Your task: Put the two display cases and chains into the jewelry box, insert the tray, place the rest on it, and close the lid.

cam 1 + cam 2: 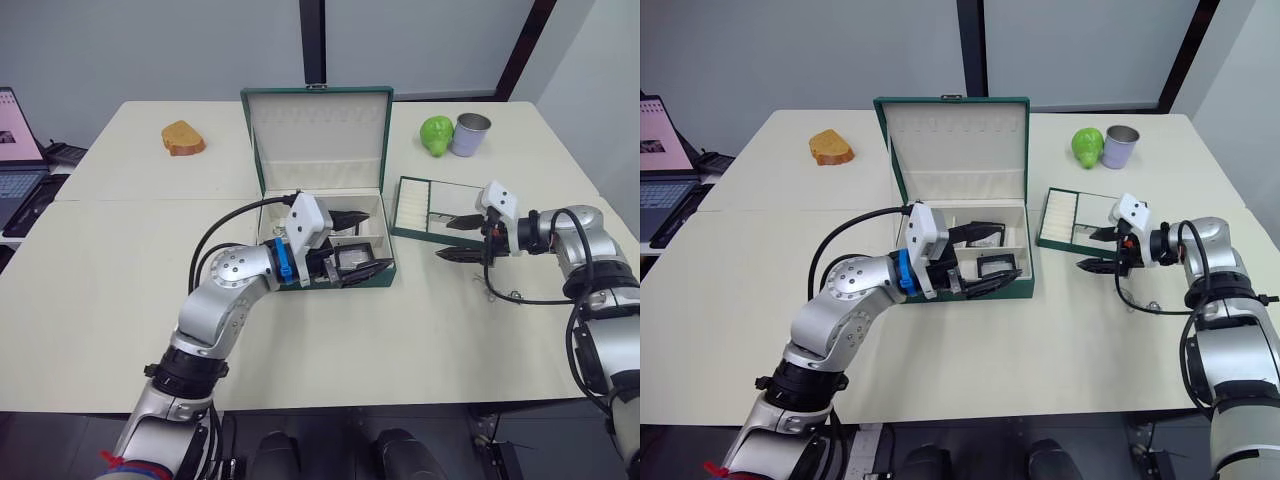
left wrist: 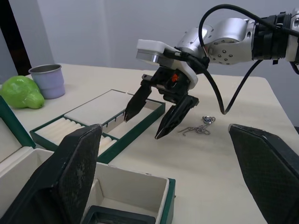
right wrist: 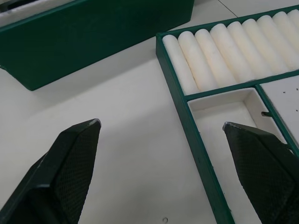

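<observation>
**Jewelry box open, tray beside it, both grippers spread**

The jewelry box (image 1: 322,268) is set mid-table with its lid (image 1: 318,135) raised at the far side. A display case (image 1: 352,258) is seen lying in its near right compartment. The left gripper (image 1: 352,243) is held over that compartment, fingers released and empty. The tray (image 1: 430,207) lies just right of the box. The right gripper (image 1: 461,238) is poised at the tray's near edge, fingers apart, nothing grasped. A small chain (image 2: 200,129) is left on the table on the near side of it, slightly right.
</observation>
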### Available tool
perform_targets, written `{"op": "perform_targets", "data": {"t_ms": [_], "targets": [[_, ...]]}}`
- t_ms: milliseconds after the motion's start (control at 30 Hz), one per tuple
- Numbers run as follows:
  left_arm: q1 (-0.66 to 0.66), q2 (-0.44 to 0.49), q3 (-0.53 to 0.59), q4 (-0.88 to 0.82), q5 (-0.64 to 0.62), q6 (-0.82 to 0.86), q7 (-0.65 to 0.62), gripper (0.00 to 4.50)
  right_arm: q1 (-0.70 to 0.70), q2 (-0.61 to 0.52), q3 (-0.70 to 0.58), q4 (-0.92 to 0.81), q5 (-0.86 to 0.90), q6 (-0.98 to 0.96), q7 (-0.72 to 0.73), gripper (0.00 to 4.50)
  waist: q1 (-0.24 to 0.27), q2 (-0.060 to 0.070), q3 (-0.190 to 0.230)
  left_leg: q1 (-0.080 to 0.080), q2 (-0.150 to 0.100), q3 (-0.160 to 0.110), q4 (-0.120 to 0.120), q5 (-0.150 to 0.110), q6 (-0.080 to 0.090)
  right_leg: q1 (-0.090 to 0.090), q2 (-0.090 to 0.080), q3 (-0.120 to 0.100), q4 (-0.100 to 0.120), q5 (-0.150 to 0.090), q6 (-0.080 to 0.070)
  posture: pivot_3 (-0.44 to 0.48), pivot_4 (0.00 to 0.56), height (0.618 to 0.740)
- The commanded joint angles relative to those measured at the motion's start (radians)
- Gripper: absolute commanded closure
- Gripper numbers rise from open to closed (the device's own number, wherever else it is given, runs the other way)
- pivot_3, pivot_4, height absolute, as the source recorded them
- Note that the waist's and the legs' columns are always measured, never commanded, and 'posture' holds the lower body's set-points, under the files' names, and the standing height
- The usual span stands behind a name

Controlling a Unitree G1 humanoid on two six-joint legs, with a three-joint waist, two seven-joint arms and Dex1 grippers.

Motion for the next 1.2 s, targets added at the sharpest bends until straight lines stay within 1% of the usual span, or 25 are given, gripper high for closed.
{"op": "perform_targets", "data": {"t_ms": [33,233,267,333,467,533,767,833,1067,1200], "targets": [[-0.021,-0.028,0.005,-0.019,0.016,-0.026,0.024,0.0,-0.036,0.01,-0.009,0.064,-0.039,-0.051,-0.031,0.04,0.0,0.0,0.0,0.0,0.0,0.0,0.0,0.0,0.0,0.0,0.0,0.0,0.0,0.0,0.0,0.0,0.15,0.74],[-0.002,-0.032,0.018,-0.03,0.028,-0.027,0.037,0.0,-0.049,0.029,-0.017,0.117,-0.092,-0.081,-0.074,0.04,0.0,0.0,0.0,0.0,0.0,0.0,0.0,0.0,0.0,0.0,0.0,0.0,0.002,0.0,0.0,0.0,0.15,0.74],[0.001,-0.031,0.019,-0.032,0.029,-0.027,0.04,0.0,-0.05,0.03,-0.018,0.122,-0.099,-0.084,-0.081,0.21,0.0,0.0,0.0,0.0,0.0,0.0,0.0,0.0,0.0,0.0,0.0,0.0,0.002,0.0,0.0,0.0,0.15,0.74],[0.004,-0.031,0.021,-0.039,0.028,-0.025,0.047,0.0,-0.052,0.032,-0.022,0.129,-0.107,-0.089,-0.092,0.65,0.0,0.0,0.0,0.0,0.0,0.0,0.0,0.0,0.0,0.0,0.0,0.0,0.002,0.0,0.0,0.0,0.15,0.74],[0.003,-0.034,0.022,-0.041,0.031,-0.023,0.053,0.0,-0.055,0.036,-0.03,0.136,-0.12,-0.094,-0.111,2.01,0.002,0.0,0.0,0.0,0.0,0.0,0.0,0.0,0.0,0.0,0.0,-0.001,0.002,0.0,0.0,0.0,0.15,0.74],[0.002,-0.033,0.022,-0.037,0.032,-0.026,0.053,0.0,-0.054,0.037,-0.032,0.139,-0.126,-0.097,-0.115,2.53,0.002,0.0,0.0,0.0,0.0,0.0,0.0,0.0,0.0,0.0,0.0,-0.001,0.002,0.0,0.0,0.0,0.15,0.74],[-0.008,-0.036,0.027,-0.017,0.038,-0.04,0.058,0.0,-0.053,0.039,-0.041,0.145,-0.135,-0.103,-0.13,4.09,0.002,0.0,0.0,0.0,0.0,0.0,0.0,0.0,0.0,0.0,0.0,-0.001,0.002,0.0,0.0,0.0,0.15,0.74],[-0.01,-0.04,0.03,-0.012,0.04,-0.046,0.063,0.0,-0.054,0.038,-0.044,0.145,-0.134,-0.105,-0.132,4.45,0.002,0.0,0.0,0.0,0.0,0.0,0.0,0.0,0.0,0.001,0.0,-0.001,0.002,0.0,0.0,0.0,0.15,0.74],[-0.022,-0.06,0.045,0.007,0.054,-0.076,0.082,0.0,-0.062,0.02,-0.066,0.141,-0.121,-0.106,-0.145,4.49,0.003,0.0,0.0,0.0,0.0,0.0,0.001,0.0,0.0,0.001,0.0,-0.001,0.002,0.0,0.0,0.0,0.15,0.74],[-0.026,-0.054,0.058,0.006,0.053,-0.087,0.081,0.0,-0.065,-0.024,-0.079,0.116,-0.11,-0.108,-0.087,4.49,0.004,0.001,0.001,0.0,0.0,0.0,0.0,0.0,0.0,0.001,0.0,-0.001,0.002,0.0,0.0,0.0,0.15,0.74]]}}
